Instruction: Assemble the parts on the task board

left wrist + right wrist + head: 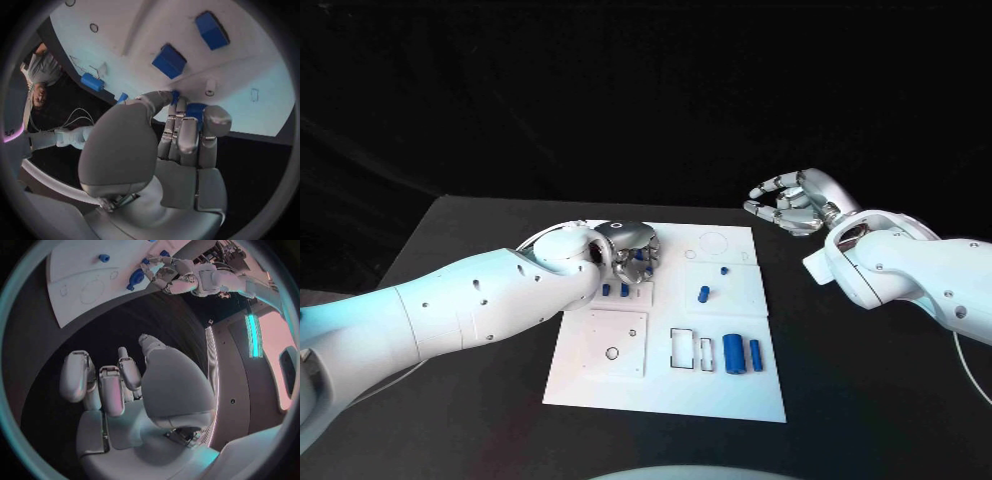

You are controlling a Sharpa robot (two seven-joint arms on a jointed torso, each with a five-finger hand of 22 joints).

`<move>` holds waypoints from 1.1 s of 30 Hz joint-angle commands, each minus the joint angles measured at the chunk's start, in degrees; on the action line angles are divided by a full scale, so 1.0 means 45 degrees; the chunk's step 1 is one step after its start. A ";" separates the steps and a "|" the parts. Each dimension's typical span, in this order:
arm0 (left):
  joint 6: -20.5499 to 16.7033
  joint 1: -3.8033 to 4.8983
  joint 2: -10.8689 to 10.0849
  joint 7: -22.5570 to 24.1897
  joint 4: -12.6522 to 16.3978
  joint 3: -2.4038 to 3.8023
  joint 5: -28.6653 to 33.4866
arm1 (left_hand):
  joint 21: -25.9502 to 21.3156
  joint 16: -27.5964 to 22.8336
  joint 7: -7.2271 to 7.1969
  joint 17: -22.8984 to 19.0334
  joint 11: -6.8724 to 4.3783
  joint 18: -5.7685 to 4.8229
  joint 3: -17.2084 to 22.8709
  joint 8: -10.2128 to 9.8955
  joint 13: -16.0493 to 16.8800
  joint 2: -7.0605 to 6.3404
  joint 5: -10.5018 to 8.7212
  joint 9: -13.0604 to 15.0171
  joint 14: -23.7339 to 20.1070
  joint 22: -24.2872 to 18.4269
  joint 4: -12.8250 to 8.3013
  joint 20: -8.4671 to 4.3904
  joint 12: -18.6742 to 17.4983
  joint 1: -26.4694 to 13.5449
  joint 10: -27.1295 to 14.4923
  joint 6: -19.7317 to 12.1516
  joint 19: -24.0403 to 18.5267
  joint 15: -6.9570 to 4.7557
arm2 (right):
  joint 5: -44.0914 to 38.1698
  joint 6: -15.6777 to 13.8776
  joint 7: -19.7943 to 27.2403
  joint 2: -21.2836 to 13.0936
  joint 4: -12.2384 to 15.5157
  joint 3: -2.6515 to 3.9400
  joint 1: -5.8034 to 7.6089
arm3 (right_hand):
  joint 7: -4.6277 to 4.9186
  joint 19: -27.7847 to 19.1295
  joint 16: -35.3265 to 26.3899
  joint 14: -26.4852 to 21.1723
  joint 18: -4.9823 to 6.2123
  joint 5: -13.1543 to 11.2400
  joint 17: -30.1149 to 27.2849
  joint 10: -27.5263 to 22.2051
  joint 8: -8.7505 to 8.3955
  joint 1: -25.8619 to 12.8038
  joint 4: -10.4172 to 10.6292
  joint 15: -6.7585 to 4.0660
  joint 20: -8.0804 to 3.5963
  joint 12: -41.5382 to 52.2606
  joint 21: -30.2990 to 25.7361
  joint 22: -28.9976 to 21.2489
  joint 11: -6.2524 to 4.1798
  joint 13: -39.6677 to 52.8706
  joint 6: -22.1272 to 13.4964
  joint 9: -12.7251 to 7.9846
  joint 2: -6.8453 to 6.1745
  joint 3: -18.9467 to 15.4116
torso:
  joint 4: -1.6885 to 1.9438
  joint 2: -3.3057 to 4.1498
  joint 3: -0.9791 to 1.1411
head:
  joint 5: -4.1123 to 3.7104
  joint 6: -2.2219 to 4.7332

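The white task board (718, 385) lies in the middle of the black table. My left hand (629, 250) is over the board's far left part, its fingers curled around a small blue part (195, 111) pinched against the thumb. Two small blue parts (615, 290) stand just in front of that hand. A blue peg (704, 294) and a smaller one (724, 269) sit mid-board. Two blue cylinders (744, 354) lie side by side toward the front right. My right hand (798, 203) hovers off the board's far right corner, fingers curled in, holding nothing (125, 385).
A square inset plate (616, 342) with small holes occupies the board's front left, and rectangular outlines (684, 349) lie beside the cylinders. Bare black table (877, 400) surrounds the board. The left forearm (473, 305) crosses the table's left side.
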 commanded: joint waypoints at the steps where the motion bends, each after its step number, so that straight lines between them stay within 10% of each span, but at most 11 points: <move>1: -0.0308 -0.0014 -0.0012 0.0269 0.0016 -0.0002 0.0144 | 0.0083 0.0077 0.0041 -0.0006 0.0026 -0.0230 0.0086 -0.0053 0.0010 0.0050 -0.0052 -0.0016 0.0034 0.0067 -0.0005 0.0073 -0.0084 -0.0114 0.0107 0.0095 0.0059 0.0050 | -0.0061 0.0022 0.0083 0.0016 -0.0003 0.0000 -0.0019 | -0.0050 -0.0043 -0.0068 0.0637 0.0172 0.0069 0.0500 -0.0057 0.0040 -0.0051 -0.0003 -0.0076 -0.0009 0.0002 -0.0074 0.0629 -0.0008 0.0004 0.0048 -0.0009 0.0007 0.0080 | -0.0002 -0.0003 -0.0010 | -0.0008 0.0043; 18: -0.1071 -0.0020 -0.0475 0.0672 0.0736 0.0101 0.0408 | 0.0405 0.0152 0.0017 0.0048 -0.0032 -0.0300 0.0265 -0.0081 -0.0030 0.0057 -0.0074 0.0004 0.0148 0.0532 -0.0280 0.0043 -0.0411 -0.0243 0.0702 0.0539 0.0260 0.0002 | -0.0066 -0.0001 0.0092 0.0016 -0.0006 0.0000 -0.0064 | -0.0052 -0.0040 -0.0070 0.0638 0.0171 0.0076 0.0500 -0.0050 0.0044 -0.0042 -0.0008 -0.0078 -0.0011 0.0006 -0.0072 0.0631 -0.0010 0.0008 0.0050 -0.0009 0.0015 0.0095 | 0.0012 -0.0004 0.0005 | -0.0017 0.0144; 33: -0.0991 -0.0011 -0.2123 0.0302 0.2423 0.0609 0.0597 | 0.0500 0.0165 -0.0002 0.0037 -0.0060 -0.0323 0.0302 -0.0122 -0.0044 0.0037 -0.0081 0.0009 0.0193 0.0662 -0.0398 0.0023 -0.0643 -0.0347 0.0961 0.0717 0.0317 -0.0022 | -0.0066 -0.0018 0.0100 -0.0058 0.0014 0.0000 -0.0071 | -0.0052 -0.0040 -0.0070 0.0638 0.0171 0.0076 0.0500 -0.0050 0.0044 -0.0042 -0.0008 -0.0078 -0.0011 0.0006 -0.0072 0.0631 -0.0010 0.0008 0.0050 -0.0009 0.0015 0.0095 | 0.0048 -0.0002 -0.0011 | -0.0037 0.0147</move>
